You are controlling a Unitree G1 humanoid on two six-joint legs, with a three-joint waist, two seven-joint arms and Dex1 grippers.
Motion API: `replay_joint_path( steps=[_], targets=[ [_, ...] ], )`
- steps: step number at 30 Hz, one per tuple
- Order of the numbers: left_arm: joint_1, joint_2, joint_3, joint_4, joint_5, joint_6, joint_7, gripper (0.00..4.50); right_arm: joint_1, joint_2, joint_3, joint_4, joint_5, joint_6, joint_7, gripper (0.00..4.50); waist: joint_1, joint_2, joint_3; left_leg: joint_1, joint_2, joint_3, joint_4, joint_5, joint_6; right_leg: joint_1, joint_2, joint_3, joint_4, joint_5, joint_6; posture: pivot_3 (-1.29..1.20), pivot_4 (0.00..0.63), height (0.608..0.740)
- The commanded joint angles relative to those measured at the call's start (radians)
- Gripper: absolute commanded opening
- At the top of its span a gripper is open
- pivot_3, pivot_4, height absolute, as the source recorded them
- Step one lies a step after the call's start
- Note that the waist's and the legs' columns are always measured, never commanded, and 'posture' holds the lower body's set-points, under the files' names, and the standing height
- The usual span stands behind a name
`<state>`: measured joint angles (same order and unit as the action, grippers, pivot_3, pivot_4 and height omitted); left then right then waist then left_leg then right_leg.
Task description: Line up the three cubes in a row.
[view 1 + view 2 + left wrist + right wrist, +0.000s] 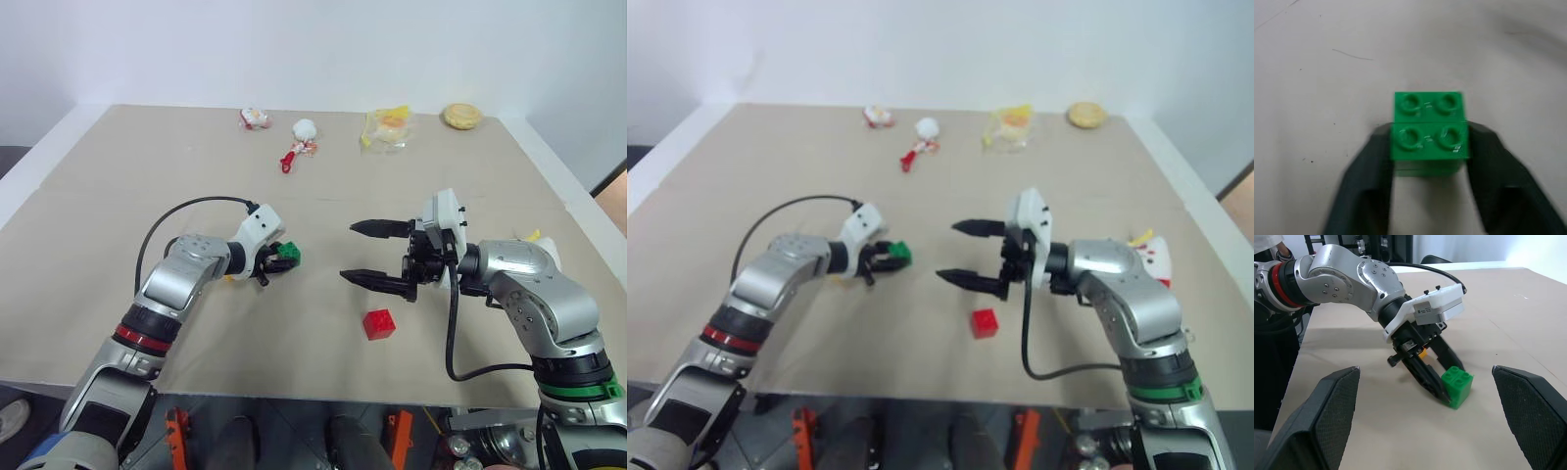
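My left gripper (277,260) is shut on the green cube (288,256), left of the table's centre. In the left wrist view the green cube (1430,128) sits studs-up, squeezed between the two black fingers (1369,181). The yellow-orange cube (1422,353) peeks out behind the left gripper's fingers, mostly hidden. The red cube (379,324) lies alone near the front edge. Above and slightly behind it, my right gripper (349,252) hangs open, pointing left toward the green cube, with nothing between its fingers.
A white-and-red plush chicken (1147,257) lies behind my right forearm. Along the far edge sit two small toys (255,118) (304,132), a yellow packet (387,127) and a round bun (461,116). The table's front edge (294,387) is close to the red cube.
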<state>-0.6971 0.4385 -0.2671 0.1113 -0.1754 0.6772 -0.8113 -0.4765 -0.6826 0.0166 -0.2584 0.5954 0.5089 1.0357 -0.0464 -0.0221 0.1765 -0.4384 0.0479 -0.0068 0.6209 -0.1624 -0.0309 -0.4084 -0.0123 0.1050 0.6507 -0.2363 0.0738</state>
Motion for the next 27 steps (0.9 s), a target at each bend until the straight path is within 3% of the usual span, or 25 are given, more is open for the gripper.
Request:
replay_joint_path(
  steps=[1, 6, 15, 27],
  targets=[
    [-0.017, -0.004, 0.020, -0.022, -0.001, 0.003, 0.006, 1.32, 0.001, -0.004, -0.036, -0.038, 0.016, -0.005, -0.006, 4.50, 0.000, 0.000, 0.000, 0.000, 0.000, 0.000, 0.000, 0.000, 0.000, 0.000, 0.000, 0.000, 0.000, 0.000, 0.000, 0.00, 0.150, 0.738],
    [-0.018, 0.003, 0.021, -0.029, -0.004, -0.046, -0.018, 1.32, 0.009, -0.014, -0.050, -0.043, 0.025, -0.005, 0.001, 4.50, 0.000, 0.000, 0.000, 0.000, 0.000, 0.000, 0.000, 0.000, 0.000, 0.000, 0.000, 0.000, 0.000, 0.000, 0.000, 0.00, 0.150, 0.738],
    [0.092, 0.143, -0.012, -0.237, -0.126, -0.275, -0.400, 1.32, 0.210, -0.200, -0.172, -0.162, 0.069, -0.032, 0.158, 4.50, 0.001, 0.000, 0.000, 0.000, 0.000, 0.000, -0.001, -0.002, -0.002, 0.000, -0.001, 0.000, 0.000, -0.003, -0.002, 0.00, 0.150, 0.738],
    [0.149, 0.105, -0.112, -0.238, -0.049, -0.320, -0.395, 1.32, 0.277, -0.263, -0.172, -0.194, 0.027, -0.041, 0.161, 4.50, 0.001, -0.001, 0.000, 0.000, 0.000, 0.002, 0.007, 0.000, 0.000, 0.002, -0.001, 0.002, 0.001, -0.001, -0.004, 0.00, 0.150, 0.738]
  ],
)
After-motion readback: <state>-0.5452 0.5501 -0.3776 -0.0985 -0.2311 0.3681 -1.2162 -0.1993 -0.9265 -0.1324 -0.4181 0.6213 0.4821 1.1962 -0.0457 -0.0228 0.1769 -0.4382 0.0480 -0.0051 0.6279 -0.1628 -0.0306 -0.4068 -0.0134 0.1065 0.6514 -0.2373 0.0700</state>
